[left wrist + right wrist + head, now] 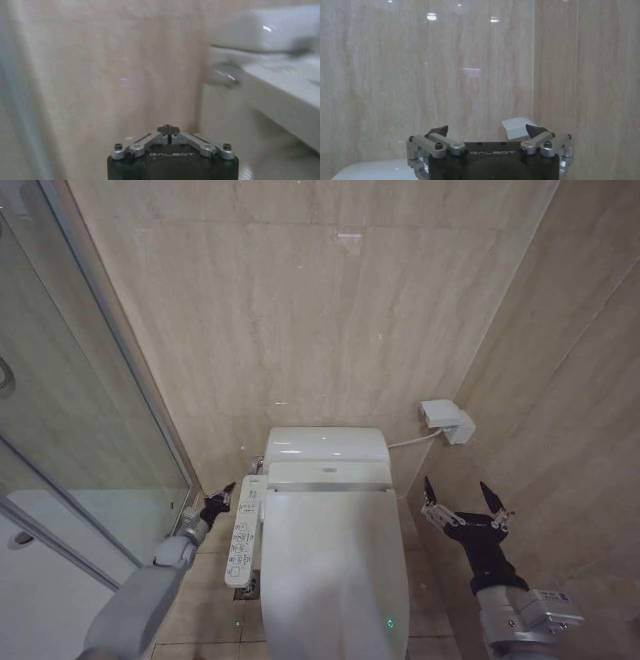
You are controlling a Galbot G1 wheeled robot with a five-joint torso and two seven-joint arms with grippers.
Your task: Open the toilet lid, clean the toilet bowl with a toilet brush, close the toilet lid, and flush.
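Beige marble-look wall (300, 310) behind and to the right; glass shower screen (70, 410) to the left. White toilet (330, 480) centred against the back wall, tank (325, 445) at the rear.

Lid (335, 565) down flat, covering the bowl completely. Small green light on the front right of the lid. Long white button panel (241, 535) running along the toilet's left side, touching its edge.

White wall box (446, 420) to the right of the tank, joined to it by a thin white hose.

Right gripper (465, 507) raised beside the toilet's right side, level with the rear of the lid, apart from it, spread wide with 2 dark fingertips pointing toward the back wall. Same wide spread in the right wrist view (487, 131), facing the wall, with the wall box between the tips.

Left gripper (218, 502) low on the left, just beside the rear end of the panel, between toilet and shower screen. Pinched fully together on nothing in the left wrist view (169, 129), tips meeting at 1 point, with the tank and panel off to one side.
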